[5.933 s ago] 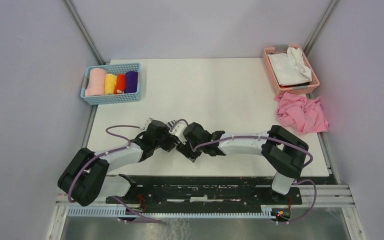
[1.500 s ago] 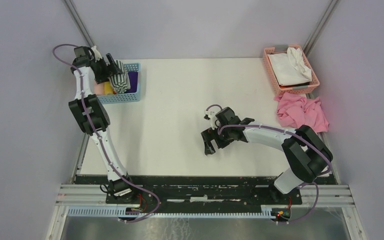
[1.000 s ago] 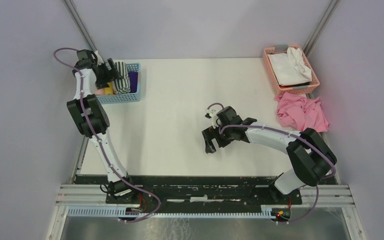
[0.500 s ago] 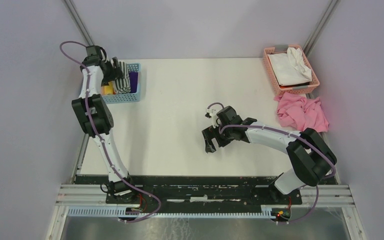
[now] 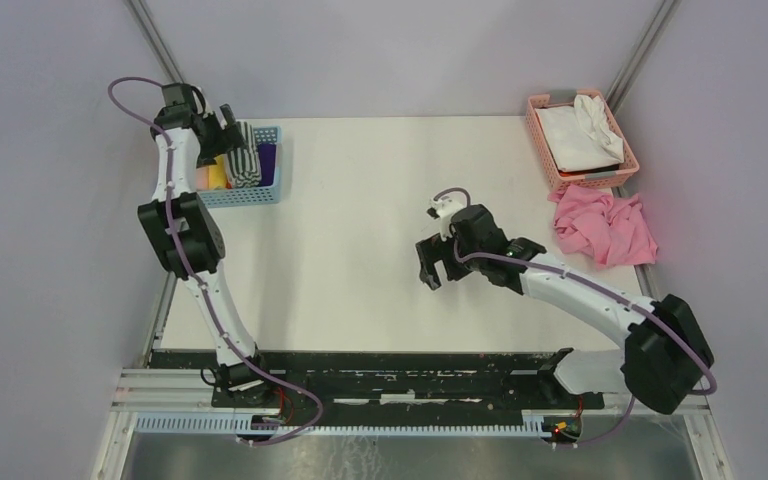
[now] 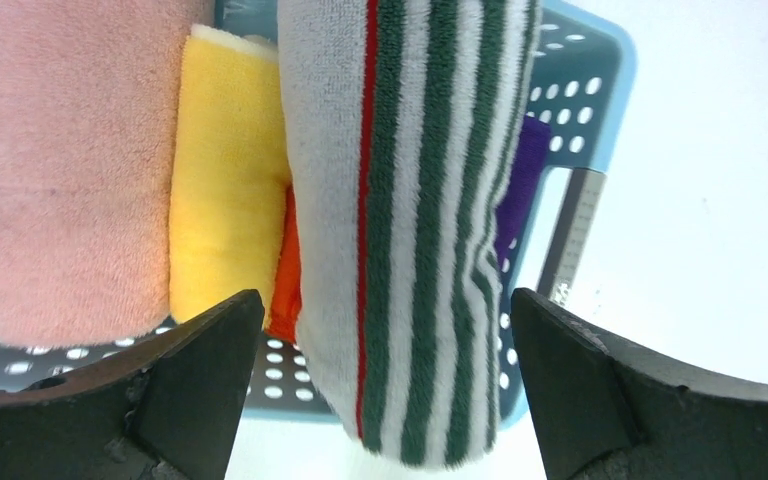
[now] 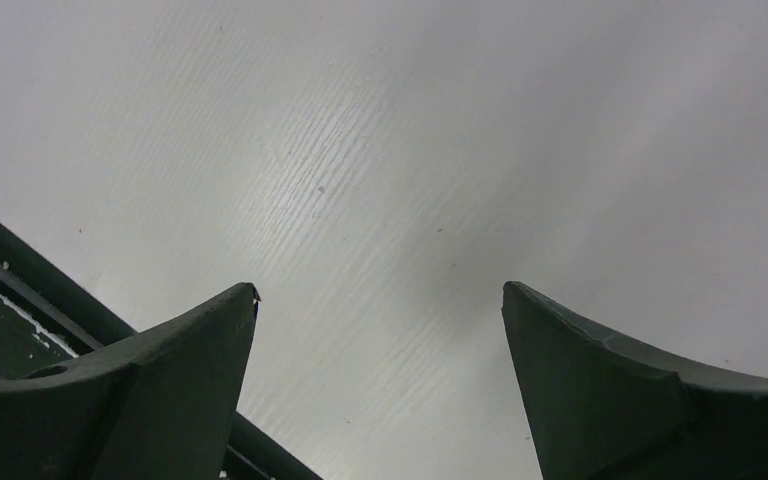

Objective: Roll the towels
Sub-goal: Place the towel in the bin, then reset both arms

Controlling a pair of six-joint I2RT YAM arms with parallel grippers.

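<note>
The rolled green-and-white striped towel [image 5: 244, 160] [image 6: 410, 220] lies in the blue basket [image 5: 245, 197] [image 6: 592, 62] at the far left, on top of the other rolls. The small purple towel [image 5: 266, 160] [image 6: 520, 190] sits rolled beside it on the right. My left gripper [image 5: 228, 135] [image 6: 385, 294] hangs just over the basket, open. Its fingers [image 6: 200, 380] stand apart on either side of the striped roll and do not touch it. My right gripper [image 5: 432, 268] [image 7: 380, 290] is open over the bare white table [image 5: 360, 200] near the middle, with nothing between its fingers.
Pink [image 6: 50, 170], yellow [image 6: 225, 170] and orange [image 6: 282, 280] rolls fill the rest of the blue basket. A pink basket [image 5: 545, 150] holding a white cloth [image 5: 580, 135] stands at the far right. A crumpled pink cloth [image 5: 605, 225] lies just in front of it.
The left gripper set the striped roll into the blue basket, let go and drew back a little. The right arm swung out to the right, carrying its open gripper slightly right and farther away.
</note>
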